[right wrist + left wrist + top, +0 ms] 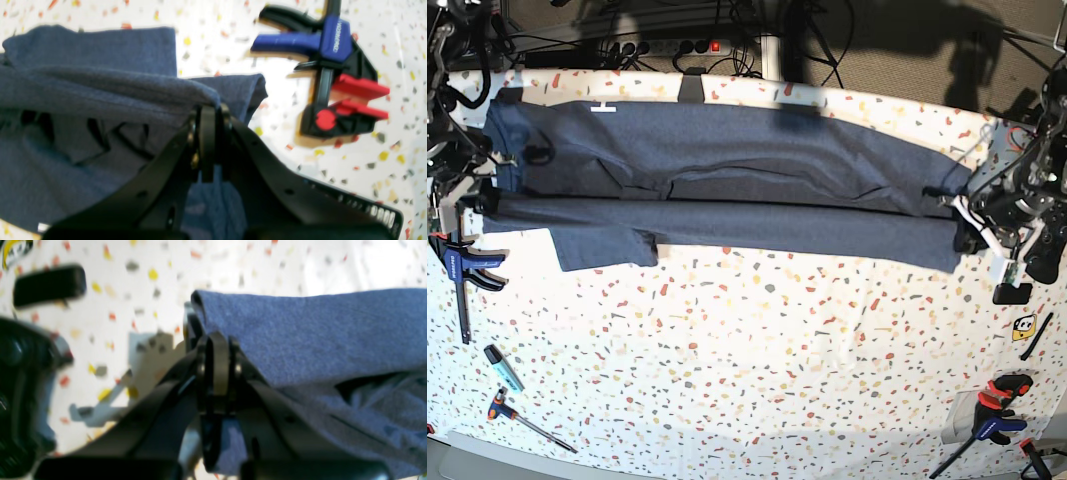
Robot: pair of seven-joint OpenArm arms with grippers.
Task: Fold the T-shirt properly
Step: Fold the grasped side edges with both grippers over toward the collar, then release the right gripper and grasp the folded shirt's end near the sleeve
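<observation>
**Shirt held stretched between two closed grippers**

Fabric is pinched in both grippers. The left gripper (pixel 217 340) is seen in its wrist view with its jaws closed on a folded edge of the T-shirt (pixel 310 336), the blue cloth draped over and past the fingertips. The right gripper (pixel 208 111) is likewise clamped on a fold of the same T-shirt (pixel 100 90), with cloth gathered in creases beneath it.

In the base view the T-shirt (pixel 727 190) is stretched as a long dark band along the far edge of the table (pixel 757 350), reaching from the left gripper (pixel 962 205) near the right edge to the right gripper (pixel 495 185) near the left edge. A lengthwise fold is seen running along the middle of the band, and one sleeve (pixel 607 248) is laid flat on the table, pointing toward the near edge.

A blue and black clamp (pixel 465 275) with red jaws is fixed at the left edge, just beside the right gripper; it is also seen in the right wrist view (pixel 330 76). A teal marker (pixel 503 367) and a small hand tool (pixel 527 420) are laid near the near-left corner. A second clamp (pixel 992 415) is placed by the near-right corner.
</observation>
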